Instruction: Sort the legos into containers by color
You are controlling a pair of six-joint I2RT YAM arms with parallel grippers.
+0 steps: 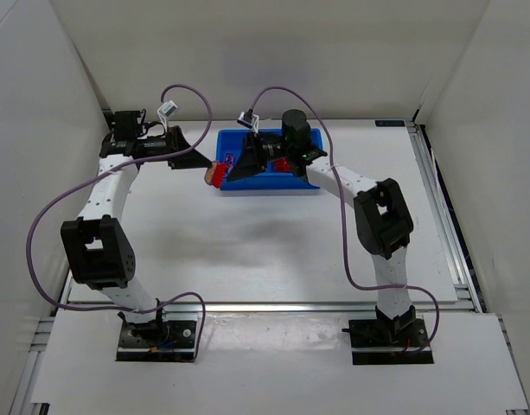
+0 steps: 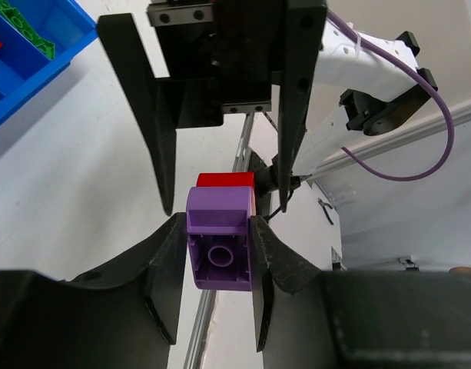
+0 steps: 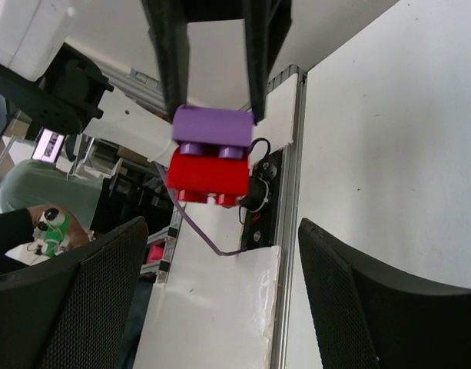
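Note:
My left gripper (image 1: 204, 163) is shut on a purple lego (image 2: 218, 250) and holds it in the air just left of the blue tray (image 1: 273, 189). A red lego (image 2: 226, 180) is stuck onto the purple one. The pair shows in the right wrist view as purple (image 3: 212, 125) over red (image 3: 208, 176), and in the top view as a red lego (image 1: 214, 174). My right gripper (image 1: 234, 166) is open, faces the left gripper and has its fingers (image 2: 147, 115) either side of the pair's red end, apart from it. In its own view the right gripper (image 3: 220, 231) is empty.
The tray's corner (image 2: 43, 65) shows in the left wrist view with a green lego (image 2: 28, 21) in one compartment. Red legos (image 1: 283, 166) lie in the tray under my right wrist. White walls enclose the table on three sides.

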